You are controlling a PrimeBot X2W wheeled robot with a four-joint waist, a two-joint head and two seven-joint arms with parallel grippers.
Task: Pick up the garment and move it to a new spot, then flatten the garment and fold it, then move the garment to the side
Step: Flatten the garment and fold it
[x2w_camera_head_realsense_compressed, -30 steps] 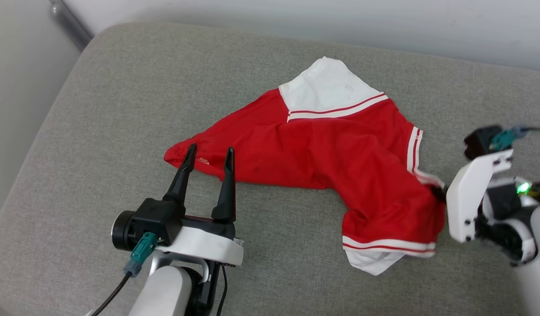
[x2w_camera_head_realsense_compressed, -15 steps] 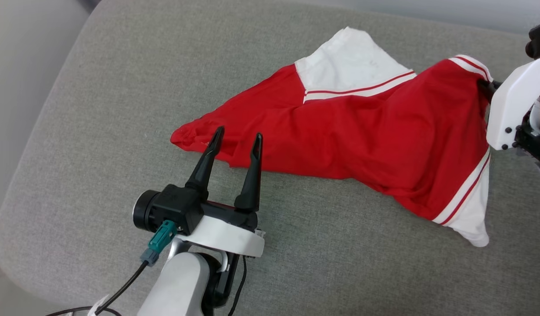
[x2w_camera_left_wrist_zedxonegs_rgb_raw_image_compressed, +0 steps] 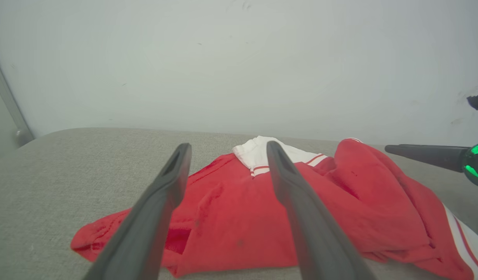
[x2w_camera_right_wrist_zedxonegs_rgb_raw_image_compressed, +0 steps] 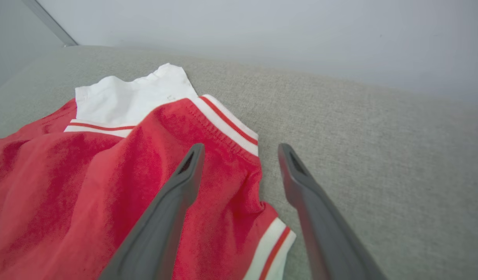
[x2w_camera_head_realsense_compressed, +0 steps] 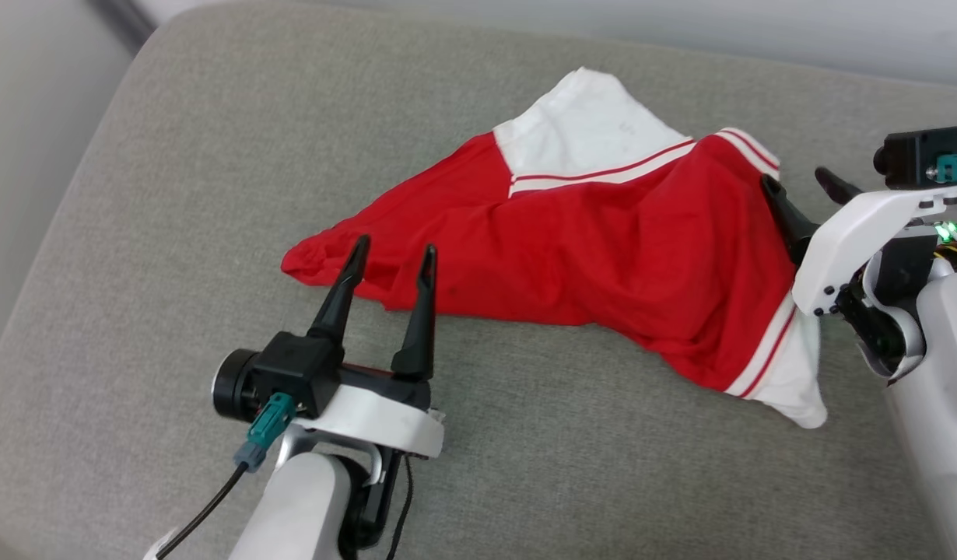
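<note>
The garment point(x2w_camera_head_realsense_compressed: 587, 272) is seen lying bunched and creased across the middle of the grey surface point(x2w_camera_head_realsense_compressed: 214, 194), held by neither gripper. The left gripper point(x2w_camera_head_realsense_compressed: 395, 246) is spread open at its left corner. The right gripper point(x2w_camera_head_realsense_compressed: 795, 179) is likewise open, beside its striped right edge. The relocation may be judged done; flattening, folding and moving aside are left.

We see a big grey cushion point(x2w_camera_head_realsense_compressed: 175, 233) with soft cloth and a round corner. Behind the cushion stands a plain pale wall point(x2w_camera_left_wrist_zedxonegs_rgb_raw_image_compressed: 239, 58). By the cushion's far left corner, a dark strip point(x2w_camera_head_realsense_compressed: 119, 22) runs up the wall.
</note>
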